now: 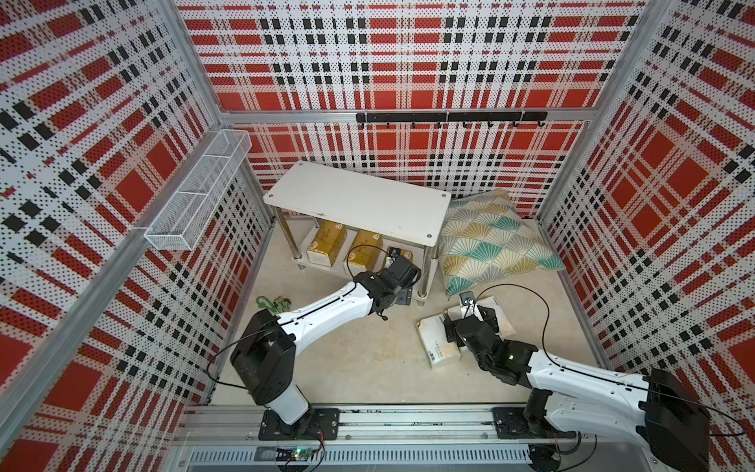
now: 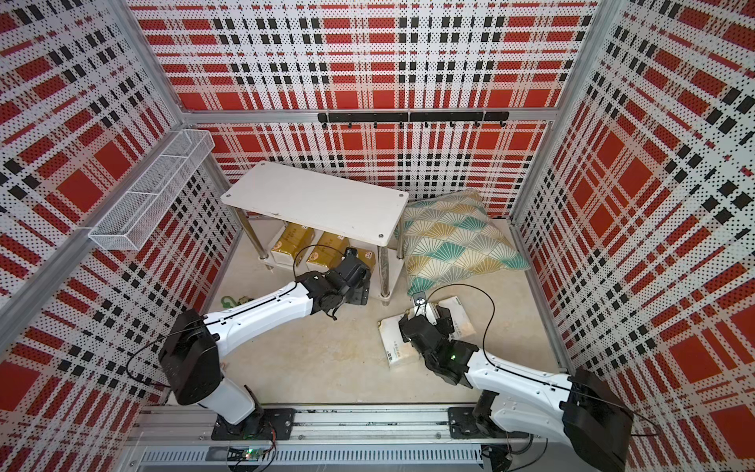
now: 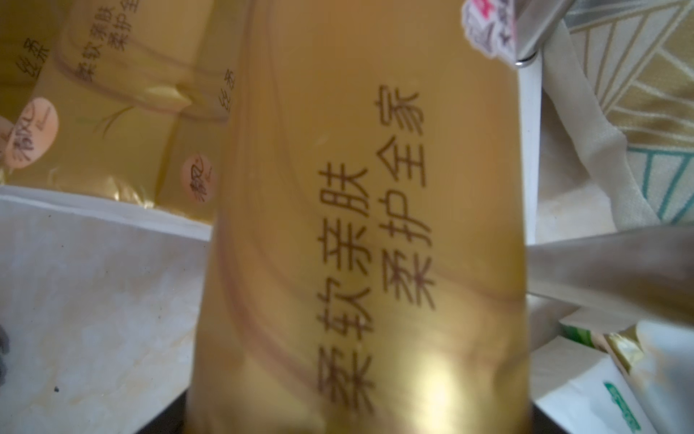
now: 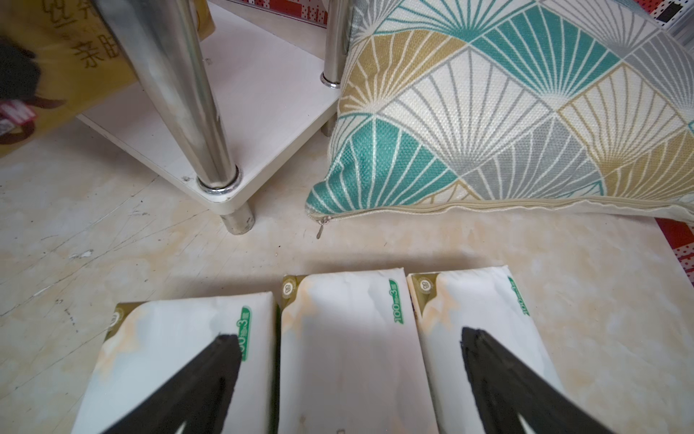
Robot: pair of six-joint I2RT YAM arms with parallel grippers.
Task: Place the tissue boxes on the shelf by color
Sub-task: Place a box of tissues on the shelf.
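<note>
The shelf (image 1: 359, 200) stands at the back, its top board bare. Two gold tissue boxes (image 1: 327, 241) (image 1: 363, 249) lie side by side on its lower board (image 3: 94, 282). My left gripper (image 1: 398, 259) reaches in under the top board, shut on a third gold tissue box (image 3: 356, 225) beside them; this box fills the left wrist view and hides the fingers. Three white tissue boxes lie in a row on the floor: (image 4: 180, 338), (image 4: 345, 319), (image 4: 450, 300). My right gripper (image 4: 351, 342) hovers open above them, its fingertips (image 4: 229, 345) straddling the middle one.
A fan-patterned pillow (image 1: 490, 241) leans against the shelf's right end, close to the white boxes. The shelf's chrome leg (image 4: 176, 94) stands near the right gripper. A wire basket (image 1: 200, 192) hangs on the left wall. A small green object (image 1: 273, 304) lies by the left arm.
</note>
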